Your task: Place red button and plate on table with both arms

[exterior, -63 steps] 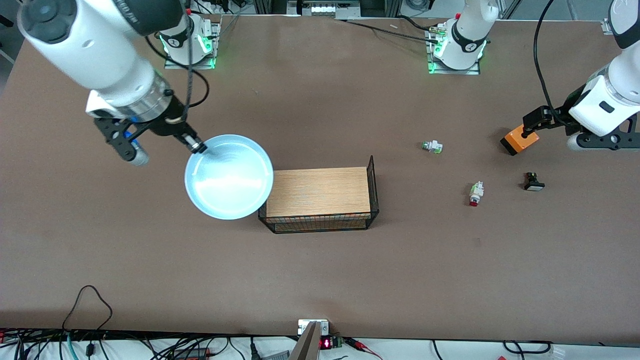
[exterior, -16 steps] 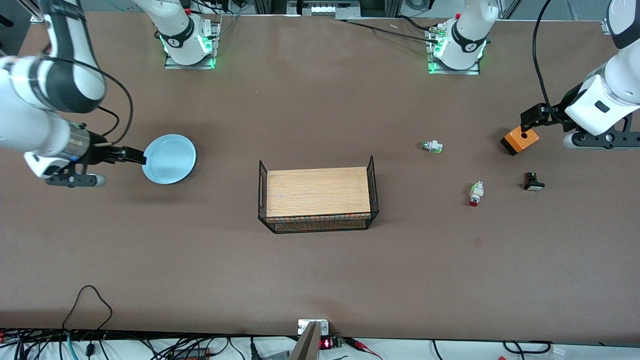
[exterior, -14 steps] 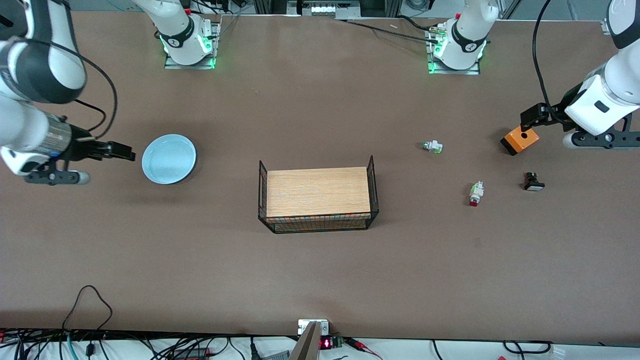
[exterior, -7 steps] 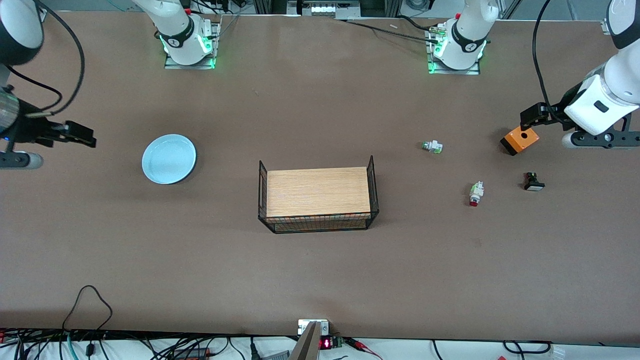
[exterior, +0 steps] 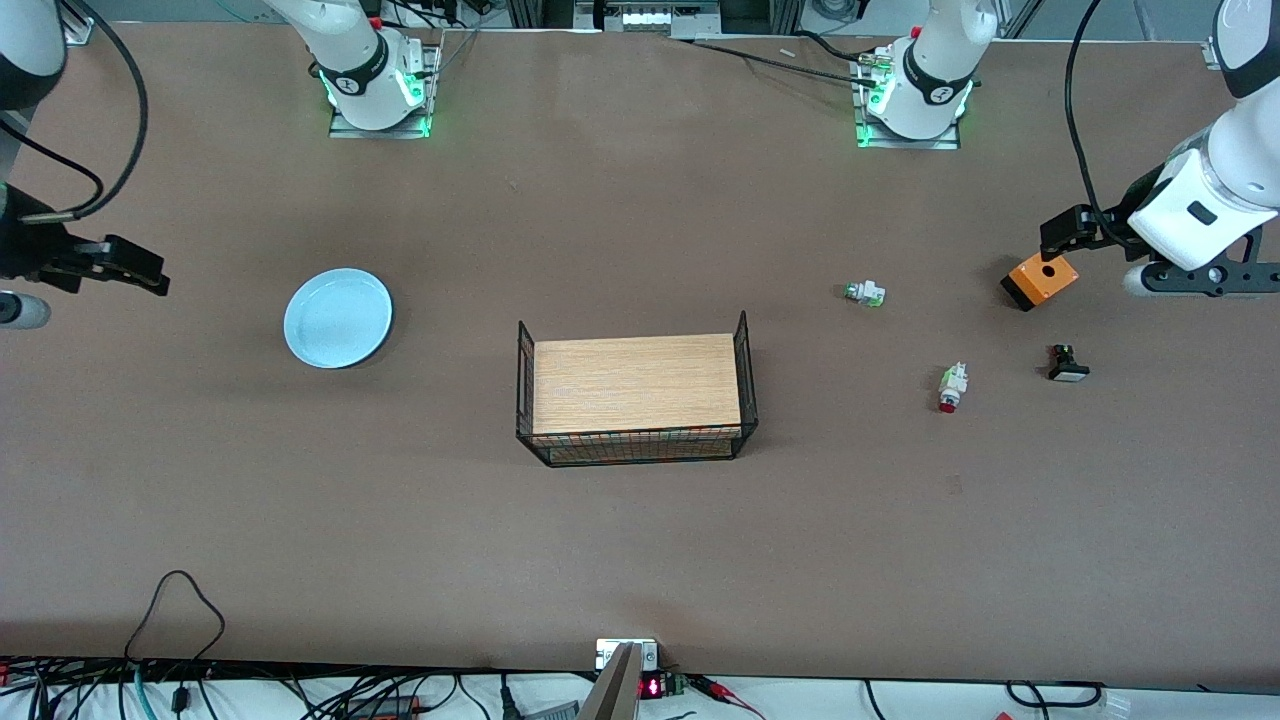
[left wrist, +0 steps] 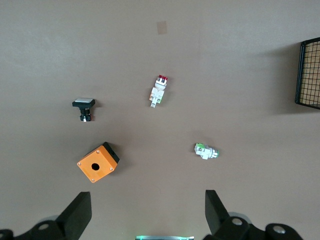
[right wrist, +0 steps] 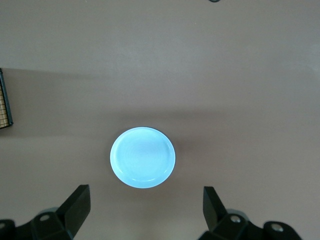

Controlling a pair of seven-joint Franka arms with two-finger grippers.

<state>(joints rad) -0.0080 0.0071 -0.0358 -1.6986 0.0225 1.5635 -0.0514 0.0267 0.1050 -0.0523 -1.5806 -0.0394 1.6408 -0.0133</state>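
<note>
Plate (exterior: 338, 318) flat on worktop (exterior: 640, 540), toward my right arm's end. My right pincer (exterior: 140, 272) spread, empty, beside it. Red button (exterior: 951, 387) lies loose between rack (exterior: 636, 398) and black switch (exterior: 1066, 364). Left pincer (left wrist: 148, 212) spread, empty, over orange box (exterior: 1040, 280), waiting.

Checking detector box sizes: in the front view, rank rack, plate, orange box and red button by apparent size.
1. rack
2. plate
3. orange box
4. red button

All four sit on the table, at similar depth from that camera, so nearness hardly skews the ranking.
</note>
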